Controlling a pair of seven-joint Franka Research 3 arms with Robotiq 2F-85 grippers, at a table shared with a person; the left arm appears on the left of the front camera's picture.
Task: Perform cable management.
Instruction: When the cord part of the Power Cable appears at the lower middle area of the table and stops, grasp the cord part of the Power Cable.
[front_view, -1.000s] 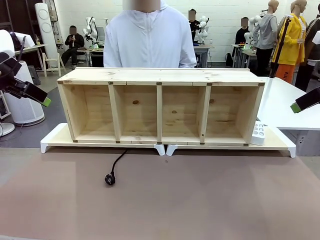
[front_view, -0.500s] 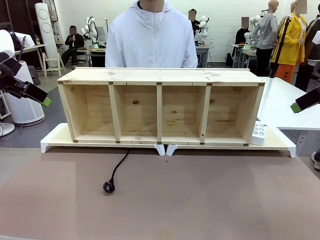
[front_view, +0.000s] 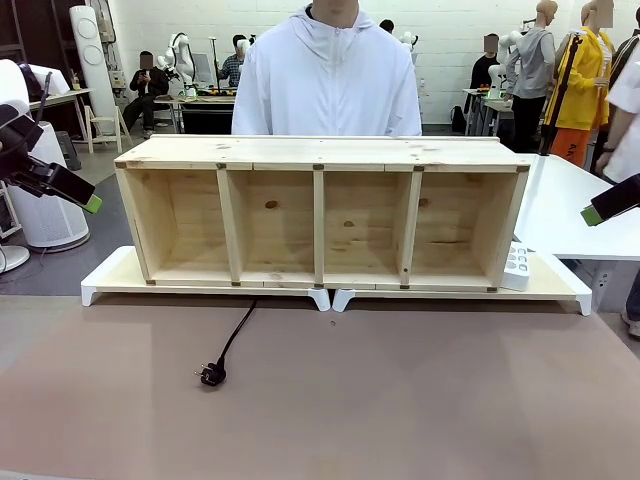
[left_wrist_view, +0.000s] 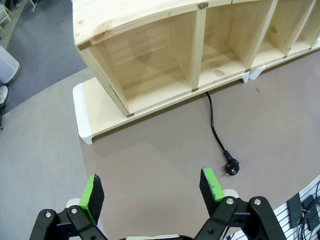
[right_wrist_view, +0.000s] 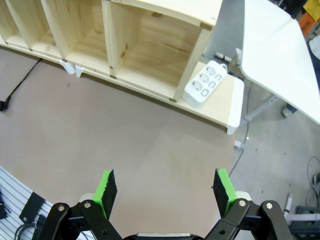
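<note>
The cable (front_view: 232, 338) is a thin black cord that comes out from under the wooden shelf (front_view: 320, 212) and lies on the brown table, ending in a round black plug (front_view: 210, 375). In the left wrist view the cable (left_wrist_view: 216, 135) and its plug (left_wrist_view: 231, 169) lie ahead, to the right of my left gripper (left_wrist_view: 151, 189), which hangs open well above the table. A white power strip (front_view: 516, 267) sits at the shelf's right end. My right gripper (right_wrist_view: 165, 186) is open and empty, high above the table, with the power strip (right_wrist_view: 204, 82) ahead of it.
The shelf has several open compartments and stands on two white risers (front_view: 110, 283). A person in a white hoodie (front_view: 328, 85) stands behind it. A white table (front_view: 580, 205) adjoins on the right. My left gripper (front_view: 85, 198) and right gripper (front_view: 598, 212) hover at the sides.
The plug has slid a little to the left and toward the near edge, dragging the cord with it. The person has stepped to the right. Both arms have stayed still.
</note>
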